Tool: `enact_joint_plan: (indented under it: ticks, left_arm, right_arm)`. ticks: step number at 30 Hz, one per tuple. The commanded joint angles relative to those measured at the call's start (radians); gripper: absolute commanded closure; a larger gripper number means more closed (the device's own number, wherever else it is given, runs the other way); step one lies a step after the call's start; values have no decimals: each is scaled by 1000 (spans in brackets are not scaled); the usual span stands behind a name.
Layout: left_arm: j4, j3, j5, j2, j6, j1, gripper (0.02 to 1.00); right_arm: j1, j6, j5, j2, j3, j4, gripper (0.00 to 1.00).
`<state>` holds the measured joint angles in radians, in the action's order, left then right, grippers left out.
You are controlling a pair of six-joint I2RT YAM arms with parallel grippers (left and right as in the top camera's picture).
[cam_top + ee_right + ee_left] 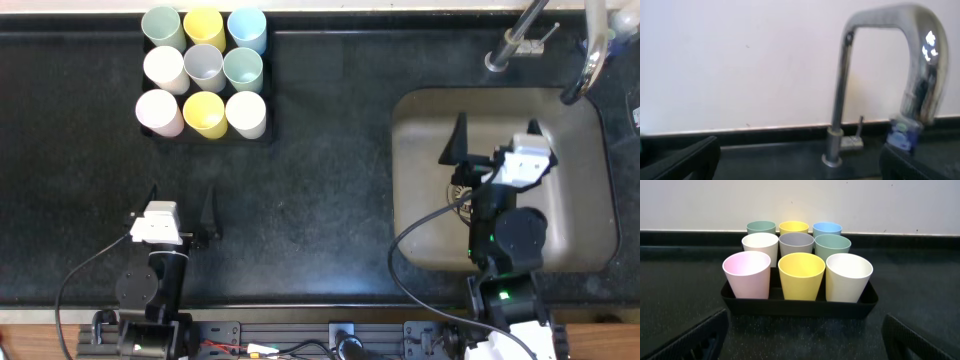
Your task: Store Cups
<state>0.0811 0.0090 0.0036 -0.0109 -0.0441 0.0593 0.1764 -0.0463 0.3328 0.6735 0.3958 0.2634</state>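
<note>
- As all nine cups point(204, 67) stand mouth up in the black tray point(800, 307), three rows of three, we think the storing is as good as done.
- The tray sits by the back edge of the desk point(320, 180), near its left corner.
- Our left claw point(181, 192) hangs above the desk near the front edge, well apart from the tray. It is spread wide and holds nothing.
- Our right claw point(497, 125) hangs over the sink point(420, 110) at the right side of the desk, facing the tap point(840, 100). It is wide and empty too.
- The step now, we think, is a last look for a cup left in the sink. Our right arm hides part of the bottom, so we cannot tell.
- To do it well, we should not go near the tray. The pink cup point(747, 274), the yellow cup point(801, 275) and the white cup point(848, 277) in the front row look light, so one bump could tip them.
- If we move a claw, we should lift it first and go slow.
</note>
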Motion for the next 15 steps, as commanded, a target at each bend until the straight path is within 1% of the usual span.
enact_joint_plan:
  ticks: [1, 6, 8, 12, 15]
  left_arm:
    - [3, -1, -2, 8, 22, 1, 20]
    - [3, -1, -2, 8, 22, 1, 20]
    - [3, -1, -2, 8, 22, 1, 20]
    - [3, -1, -2, 8, 22, 1, 20]
    - [3, -1, -2, 8, 22, 1, 20]
  right_arm:
    - [-5, -57, 31, -3, -66, 14, 3]
    - [-10, -56, 26, -4, -71, -8, 3]
    - [-56, -55, 24, -34, -83, -48, 5]
    - [-133, -55, 24, -99, -133, -52, 3]
    - [-157, -55, 24, -198, -183, -63, 5]
